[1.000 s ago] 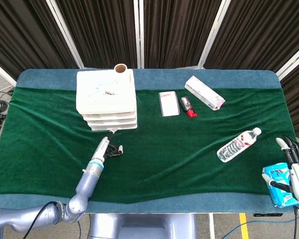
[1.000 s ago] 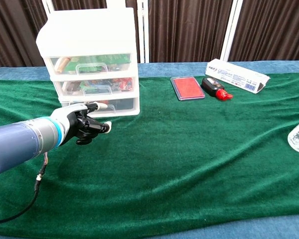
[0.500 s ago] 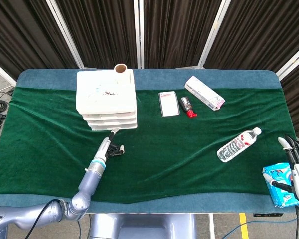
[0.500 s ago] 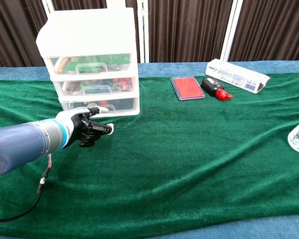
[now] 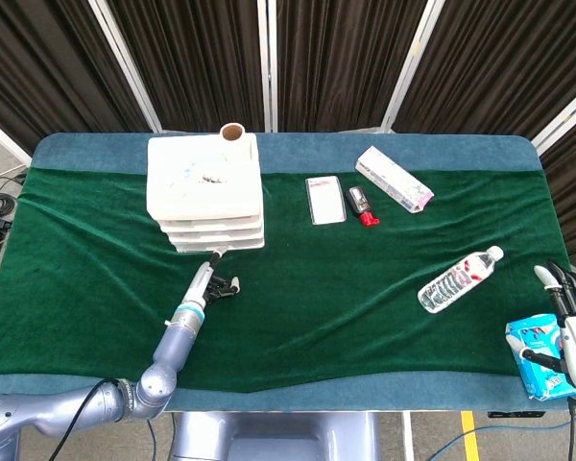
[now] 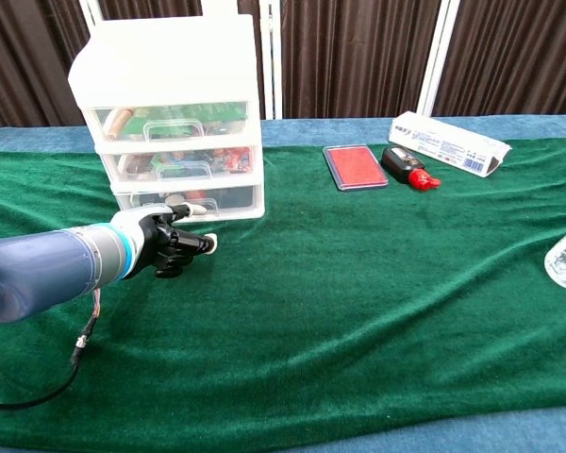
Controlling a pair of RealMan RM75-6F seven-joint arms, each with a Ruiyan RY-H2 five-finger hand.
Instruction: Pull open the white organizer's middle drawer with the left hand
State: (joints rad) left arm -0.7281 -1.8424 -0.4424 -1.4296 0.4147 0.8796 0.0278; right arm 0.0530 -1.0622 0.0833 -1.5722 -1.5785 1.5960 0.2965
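The white three-drawer organizer [image 5: 206, 187] [image 6: 174, 113] stands at the back left of the green cloth. Its middle drawer [image 6: 179, 162] is closed, with colourful items showing through the clear front. My left hand [image 5: 214, 279] [image 6: 170, 243] hovers just in front of the bottom drawer, holding nothing. Most of its fingers curl in, while one finger reaches up toward the drawer fronts and the thumb sticks out to the right. It sits below the middle drawer's handle, and no contact shows. My right hand [image 5: 571, 322] hovers at the table's right edge with fingers spread.
A cardboard roll [image 5: 233, 132] stands on top of the organizer. A red case [image 6: 356, 166], a small black-and-red item [image 6: 406, 166] and a long white box [image 6: 448, 143] lie at the back right. A water bottle [image 5: 458, 280] and a blue packet [image 5: 540, 355] lie near my right hand.
My left hand has moved forward toward the organizer and sits a little lower in the chest view. The right hand and the drawers have not moved.
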